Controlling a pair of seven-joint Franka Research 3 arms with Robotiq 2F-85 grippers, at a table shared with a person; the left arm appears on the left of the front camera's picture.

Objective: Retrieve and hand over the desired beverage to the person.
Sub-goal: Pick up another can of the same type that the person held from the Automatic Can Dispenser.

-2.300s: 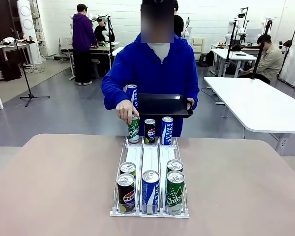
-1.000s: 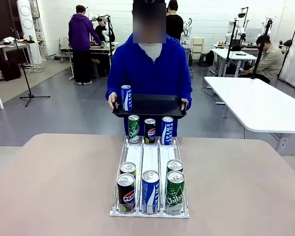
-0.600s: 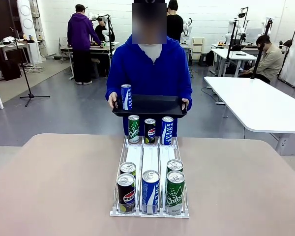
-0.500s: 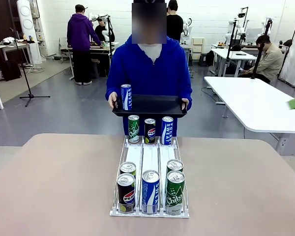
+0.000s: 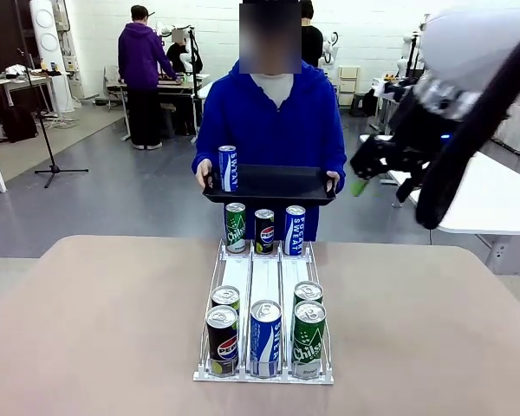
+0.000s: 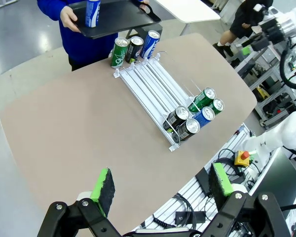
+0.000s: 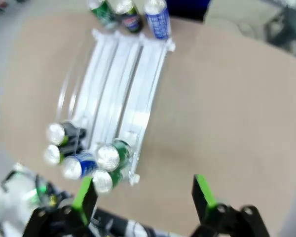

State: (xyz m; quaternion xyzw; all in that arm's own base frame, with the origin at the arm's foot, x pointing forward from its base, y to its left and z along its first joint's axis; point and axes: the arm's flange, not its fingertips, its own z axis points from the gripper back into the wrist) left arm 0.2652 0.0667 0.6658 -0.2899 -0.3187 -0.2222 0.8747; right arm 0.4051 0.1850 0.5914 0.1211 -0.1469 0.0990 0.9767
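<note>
My right gripper (image 7: 143,193), jaws apart, hung motion-blurred to the right of the can rack (image 7: 119,84); my left gripper (image 6: 162,182) likewise gaped.

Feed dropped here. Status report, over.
Left tool open, empty, above table. Right tool open, empty, raised right of rack. Eight cans racked, none picked; person holds tray with one blue can. No obstruction seen.

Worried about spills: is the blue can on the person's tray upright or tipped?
Upright: the blue can stands on end on the black tray.
</note>
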